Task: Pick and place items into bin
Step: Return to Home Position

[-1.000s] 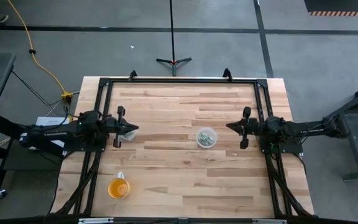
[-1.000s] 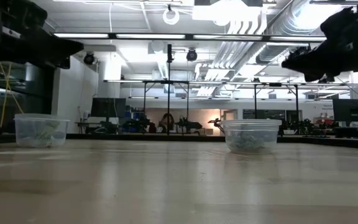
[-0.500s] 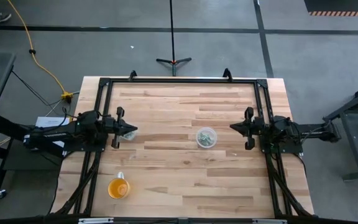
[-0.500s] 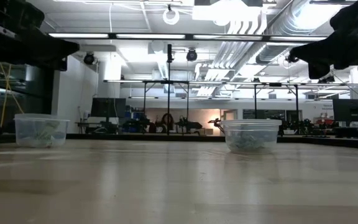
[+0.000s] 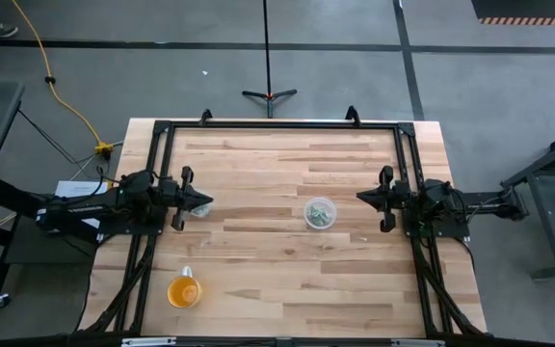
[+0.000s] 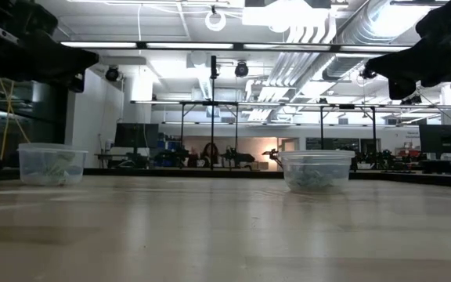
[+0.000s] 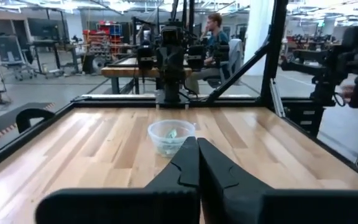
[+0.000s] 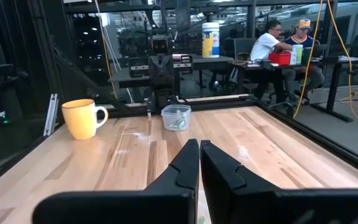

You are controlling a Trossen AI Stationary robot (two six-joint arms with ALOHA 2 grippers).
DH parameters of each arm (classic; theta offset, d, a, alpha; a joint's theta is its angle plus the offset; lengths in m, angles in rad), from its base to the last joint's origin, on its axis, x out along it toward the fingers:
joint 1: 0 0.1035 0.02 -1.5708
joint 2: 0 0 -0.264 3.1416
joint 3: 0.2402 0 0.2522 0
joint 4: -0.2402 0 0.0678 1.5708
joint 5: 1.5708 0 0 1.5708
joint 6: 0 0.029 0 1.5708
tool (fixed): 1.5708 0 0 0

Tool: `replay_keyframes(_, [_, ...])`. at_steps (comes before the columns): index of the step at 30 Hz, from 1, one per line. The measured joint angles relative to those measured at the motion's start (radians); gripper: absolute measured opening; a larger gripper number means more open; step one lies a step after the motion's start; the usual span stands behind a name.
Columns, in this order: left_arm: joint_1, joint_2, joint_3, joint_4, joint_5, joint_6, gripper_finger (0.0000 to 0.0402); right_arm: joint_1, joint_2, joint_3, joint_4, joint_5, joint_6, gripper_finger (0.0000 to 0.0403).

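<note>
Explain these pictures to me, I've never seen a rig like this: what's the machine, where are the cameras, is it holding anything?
This is a two-armed robot at a wooden table. One picture looks straight down, one looks level across the tabletop, and two come from cameras on the wrists. The left gripper hangs over a clear bin; the right gripper waits at the table's other side. Both are shut and hold nothing. A second clear bin sits mid-table. Both bins hold small green-and-silver scraps. An orange cup stands apart on the left arm's side.

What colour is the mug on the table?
Yellow-orange; the mug shows best in the right wrist view.
</note>
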Motion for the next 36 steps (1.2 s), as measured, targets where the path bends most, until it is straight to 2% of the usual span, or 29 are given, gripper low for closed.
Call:
replay_keyframes(4, [0.000, 0.000, 0.000, -0.005, -0.024, -0.001, 0.0033, 0.000, 0.000, 0.000, -0.004, 0.000, -0.002, 0.0003])
replay_keyframes(11, [0.000, 0.000, 0.000, -0.005, -0.031, -0.001, 0.0097, 0.000, 0.000, 0.000, -0.005, 0.000, -0.003, 0.0006])
replay_keyframes(17, [0.000, 0.000, 0.000, -0.005, -0.031, -0.001, 0.0128, 0.000, 0.000, 0.000, -0.006, 0.000, -0.003, 0.0004])
replay_keyframes(36, [0.000, 0.000, 0.000, -0.005, -0.035, -0.002, 0.0131, 0.000, 0.000, 0.000, -0.008, 0.001, -0.003, 0.0002])
